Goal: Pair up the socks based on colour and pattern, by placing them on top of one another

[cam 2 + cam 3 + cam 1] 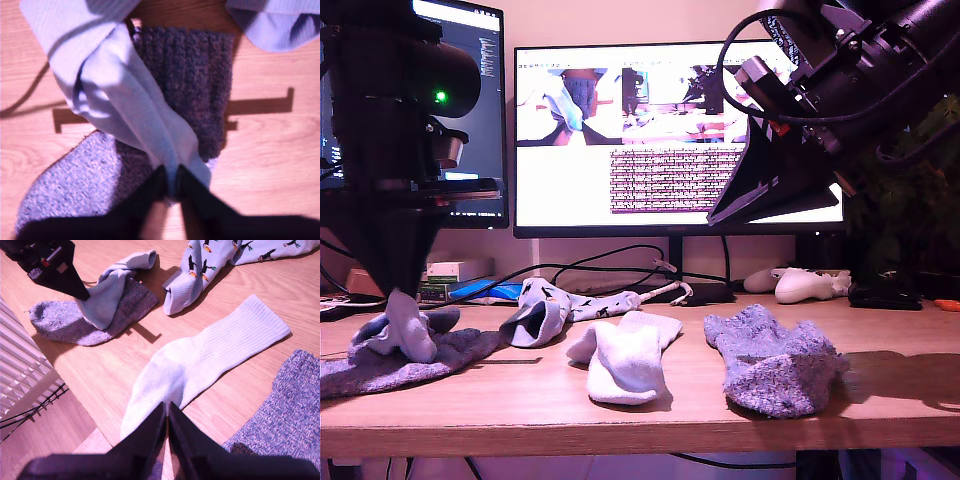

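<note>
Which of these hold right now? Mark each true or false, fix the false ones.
1. My first pincer is shut on a pale blue sock. True.
2. That sock lies on the patterned blue sock. False: it drapes over a grey knit sock.
3. My second pincer grips the white sock. False: it is shut and raised above the table, holding nothing.
4. A second grey knit sock lies toward the exterior view's right. True.
5. A game controller sits behind the socks. True.
</note>
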Robot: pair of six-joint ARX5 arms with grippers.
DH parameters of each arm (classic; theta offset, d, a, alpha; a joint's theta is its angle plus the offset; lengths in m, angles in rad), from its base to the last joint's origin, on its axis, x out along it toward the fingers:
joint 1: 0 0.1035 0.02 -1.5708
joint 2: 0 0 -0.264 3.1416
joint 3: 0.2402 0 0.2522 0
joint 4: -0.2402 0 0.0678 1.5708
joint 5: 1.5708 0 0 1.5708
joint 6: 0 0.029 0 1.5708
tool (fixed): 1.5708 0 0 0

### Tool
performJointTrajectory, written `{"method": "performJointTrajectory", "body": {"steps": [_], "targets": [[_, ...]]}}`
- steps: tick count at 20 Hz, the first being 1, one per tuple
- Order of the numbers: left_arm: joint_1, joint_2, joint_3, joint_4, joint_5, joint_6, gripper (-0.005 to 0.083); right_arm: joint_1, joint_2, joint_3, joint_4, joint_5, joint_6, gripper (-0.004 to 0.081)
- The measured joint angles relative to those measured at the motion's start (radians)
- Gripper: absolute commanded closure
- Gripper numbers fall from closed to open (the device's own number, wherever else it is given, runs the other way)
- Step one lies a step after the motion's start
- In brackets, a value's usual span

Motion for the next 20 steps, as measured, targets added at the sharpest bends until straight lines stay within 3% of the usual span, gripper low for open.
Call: {"method": "performJointTrajectory", "body": {"steps": [9,20], "targets": [[0.0,0.002,0.034,-0.02,0.0,0.064,0.0795,0.0,0.0,0.0,0.0,0.0,0.0,0.0781],[-0.08,0.006,0.52,-0.059,0.035,0.093,0.0795,0.0,0.0,0.0,0.0,0.0,0.0,0.0781]]}}
